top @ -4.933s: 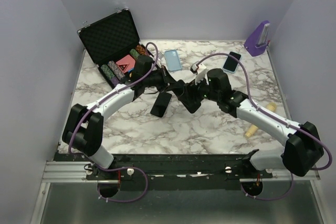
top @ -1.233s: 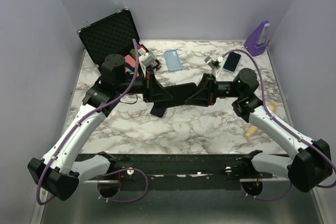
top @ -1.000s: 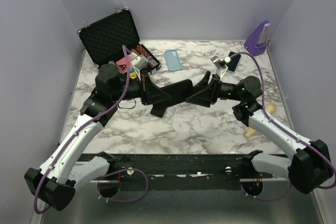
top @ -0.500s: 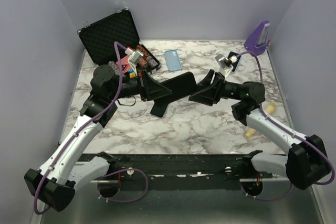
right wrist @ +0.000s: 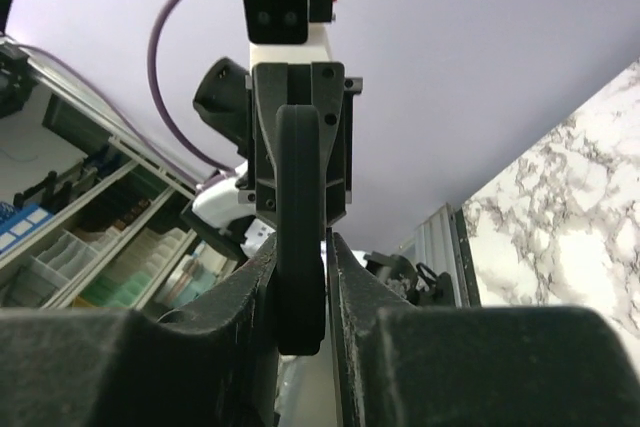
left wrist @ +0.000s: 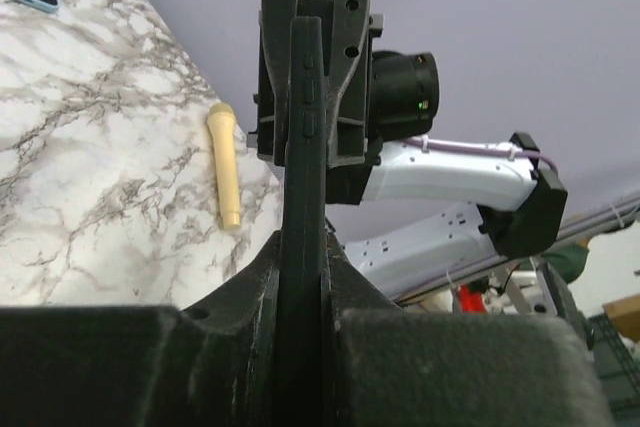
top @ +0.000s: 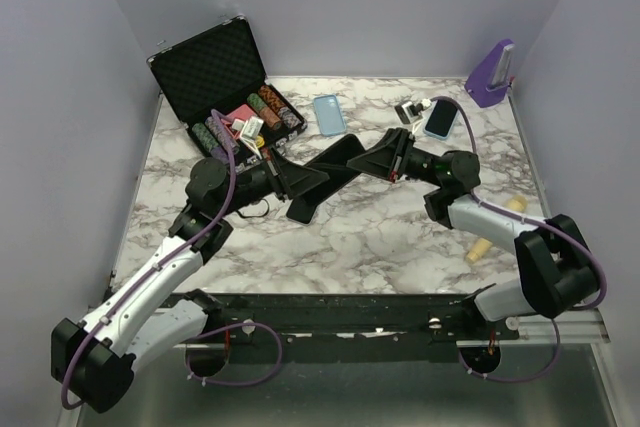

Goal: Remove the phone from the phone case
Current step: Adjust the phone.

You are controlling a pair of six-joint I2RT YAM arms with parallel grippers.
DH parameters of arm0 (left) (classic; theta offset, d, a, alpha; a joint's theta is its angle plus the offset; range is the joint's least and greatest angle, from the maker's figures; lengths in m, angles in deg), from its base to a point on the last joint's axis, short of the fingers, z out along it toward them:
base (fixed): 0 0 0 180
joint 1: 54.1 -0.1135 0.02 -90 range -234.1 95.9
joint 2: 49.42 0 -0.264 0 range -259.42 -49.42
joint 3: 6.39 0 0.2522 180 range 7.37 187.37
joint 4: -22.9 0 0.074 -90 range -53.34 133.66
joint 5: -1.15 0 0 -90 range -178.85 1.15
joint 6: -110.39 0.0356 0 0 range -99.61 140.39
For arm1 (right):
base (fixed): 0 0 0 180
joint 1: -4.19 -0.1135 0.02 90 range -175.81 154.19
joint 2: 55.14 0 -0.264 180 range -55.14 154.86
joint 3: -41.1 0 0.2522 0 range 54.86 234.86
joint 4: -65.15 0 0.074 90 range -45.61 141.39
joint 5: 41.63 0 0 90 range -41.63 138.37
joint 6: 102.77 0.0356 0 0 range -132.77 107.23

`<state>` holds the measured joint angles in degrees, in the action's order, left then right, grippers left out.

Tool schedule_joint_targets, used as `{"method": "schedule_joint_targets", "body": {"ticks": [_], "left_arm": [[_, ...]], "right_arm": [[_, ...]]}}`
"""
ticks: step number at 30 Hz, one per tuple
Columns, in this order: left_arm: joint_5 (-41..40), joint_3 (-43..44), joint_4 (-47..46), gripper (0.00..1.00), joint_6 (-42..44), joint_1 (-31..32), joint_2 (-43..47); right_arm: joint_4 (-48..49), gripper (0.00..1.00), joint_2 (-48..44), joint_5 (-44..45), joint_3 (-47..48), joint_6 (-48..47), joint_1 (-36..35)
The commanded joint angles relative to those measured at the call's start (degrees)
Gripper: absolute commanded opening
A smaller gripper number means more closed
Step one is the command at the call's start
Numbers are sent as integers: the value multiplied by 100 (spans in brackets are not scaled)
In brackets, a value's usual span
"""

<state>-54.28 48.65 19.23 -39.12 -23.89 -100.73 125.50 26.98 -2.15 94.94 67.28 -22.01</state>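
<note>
Phone case pinched at its left end, clear of the table

Phone case (top: 342,159), black and slim, hangs in the air over the middle of the marble table (top: 400,237), caught between the two arms. The left gripper (top: 322,173) is clamped on its left end and the right gripper (top: 374,159) is closing on the opposite end. The two sets of fingers face each other, with only a short stretch of black slab showing between them.

From the left wrist the case is seen edge-on, running straight out between the fingers. Three side buttons show on its rim, and the right gripper is closing around its far end. From the right wrist the same slab shows a rounded edge (fingers closing on both of its faces), and the left gripper holds the far end. The phone itself cannot be told apart from the case in any view.

At the back left stands an open black box (top: 210,69) with rows of poker chips (top: 268,110) in its tray. A pale blue cover (top: 328,114) lies flat just to its right. A blue-edged handset (top: 440,119) lies at the back right, near a purple object (top: 490,74) in the corner. A beige stick (top: 495,230) lies beside the right forearm.
</note>
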Motion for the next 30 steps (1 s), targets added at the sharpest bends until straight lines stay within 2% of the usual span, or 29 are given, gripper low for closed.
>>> {"method": "schedule_joint_targets", "body": {"ticks": [1, 5, 6, 8, 9, 10, 12, 13, 14, 18, 21, 25, 27, 30], "left_arm": [[-1108, 12, -772, 0, -500, 221, 323], [-2137, -15, -218, 0, -694, 519, 455], [-2295, 55, -43, 0, -694, 590, 446], [-2393, 196, 230, 0, -659, 678, 394], [-2384, 284, 371, 0, -633, 696, 359], [-2280, 406, 598, 12, -589, 687, 332], [-2218, 679, 1221, 58, -300, 696, 332], [-2174, 802, 1546, 72, -124, 670, 376], [-2121, 864, 1732, 81, 112, 644, 446], [-1700, 1101, 2699, 99, 641, 170, 771], [-1060, 1531, 3481, 99, 1089, -374, 527], [565, 2146, 3800, 96, 1660, -736, -360], [1190, 2236, 3476, 90, 1758, -693, -677], [1684, 2140, 2765, 90, 1574, -570, -880]], "right_arm": [[941, 31, -126, 595, 106, -147, -52], [53, 29, -180, 763, 220, -367, -96], [-79, 24, -153, 763, 264, -367, -96], [-186, 1, -31, 659, 378, -324, -96], [-116, 1, 74, 545, 465, -184, -88], [6, 1, 180, 343, 597, -9, -70], [182, 1, 391, 26, 782, 482, 26], [392, 1, 479, -97, 817, 737, 114], [638, 1, 593, -307, 870, 1018, 228], [1026, 1, 857, -1055, 1002, 1539, 527], [1045, 1, 840, -1372, 1020, 1557, 545], [949, 1, 726, -1758, 1029, 1418, 545], [624, 1, 621, -1917, 1011, 1120, 545], [-375, 1, 366, -1970, 976, 321, 545]]}}
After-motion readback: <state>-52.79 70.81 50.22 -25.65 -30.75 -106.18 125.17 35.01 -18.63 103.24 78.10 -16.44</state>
